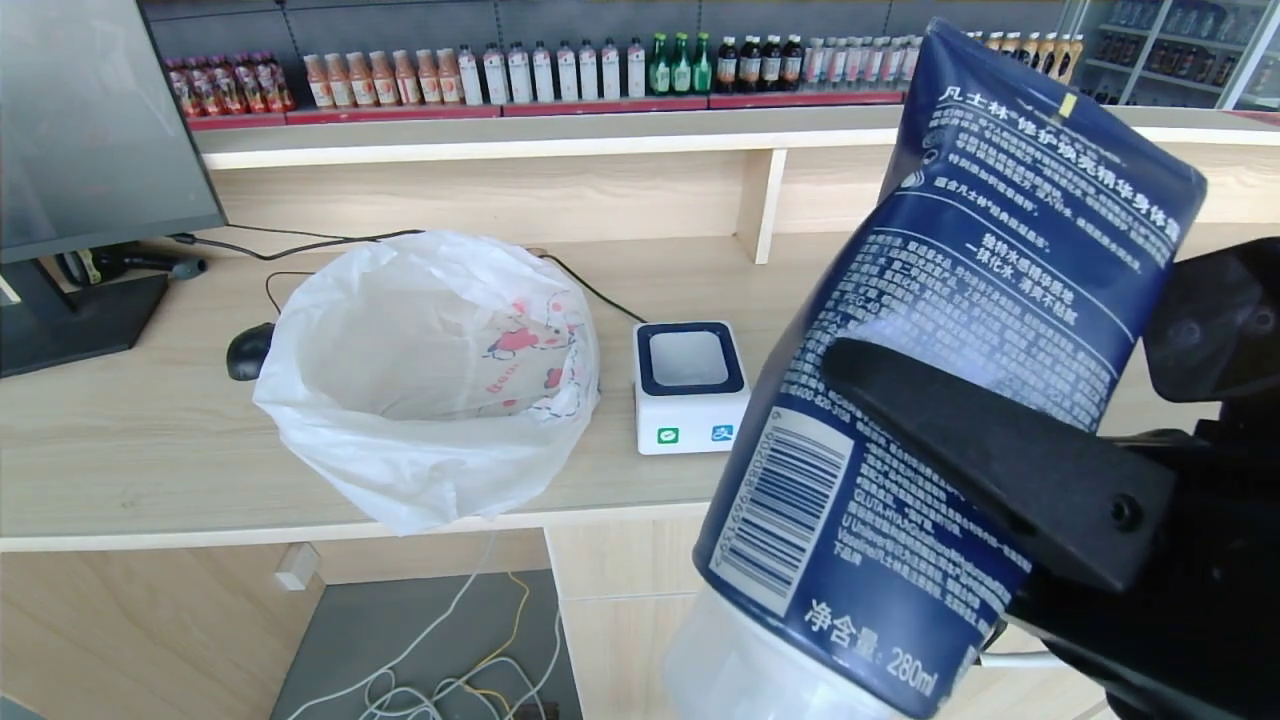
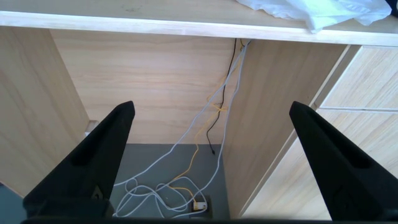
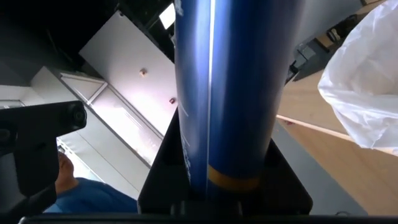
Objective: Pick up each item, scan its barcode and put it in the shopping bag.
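Note:
A dark blue lotion tube (image 1: 960, 380) with white print and a barcode fills the right of the head view, held up close to the camera, cap end low. My right gripper (image 1: 990, 450) is shut on it, one black finger (image 1: 1000, 455) lying across its printed face. The right wrist view looks along the tube (image 3: 227, 93) between the jaws. A white shopping bag (image 1: 430, 380) stands open on the wooden counter (image 1: 150, 440), with a pink cartoon print on it. The small white barcode scanner (image 1: 690, 385) sits just right of the bag. My left gripper (image 2: 211, 168) hangs open below the counter, nothing between its fingers.
A monitor (image 1: 90, 130) and a black mouse (image 1: 248, 350) are at the counter's left. Loose cables (image 2: 186, 180) lie on the floor in the recess under the counter. Shelves with several bottles (image 1: 600, 70) run along the back wall.

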